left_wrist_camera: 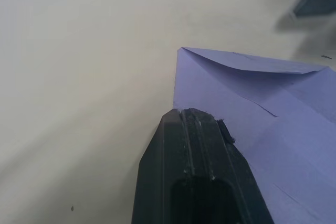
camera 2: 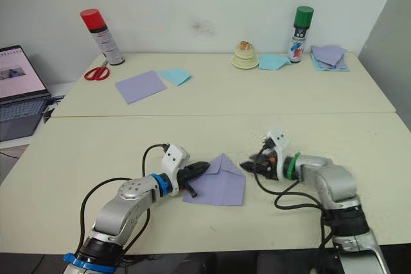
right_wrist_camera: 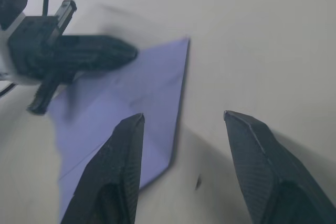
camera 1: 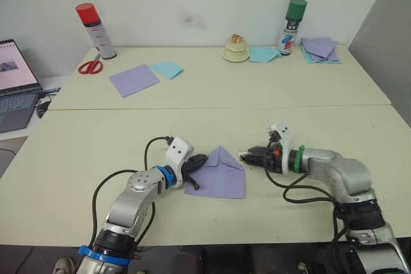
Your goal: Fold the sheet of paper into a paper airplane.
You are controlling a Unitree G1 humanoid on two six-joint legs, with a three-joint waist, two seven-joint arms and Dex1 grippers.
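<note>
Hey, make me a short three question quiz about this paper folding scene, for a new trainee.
1. True or false: the right gripper has its jaws open.
2. Which gripper rests on the partly folded lavender sheet of paper: A left, B right?
3. What stands beside the red-handled scissors on the far table?

Key
1. True; they are spread, at the sheet's right edge.
2. A; the left gripper lies on its left part, jaws closed.
3. A red-capped spray can.
</note>
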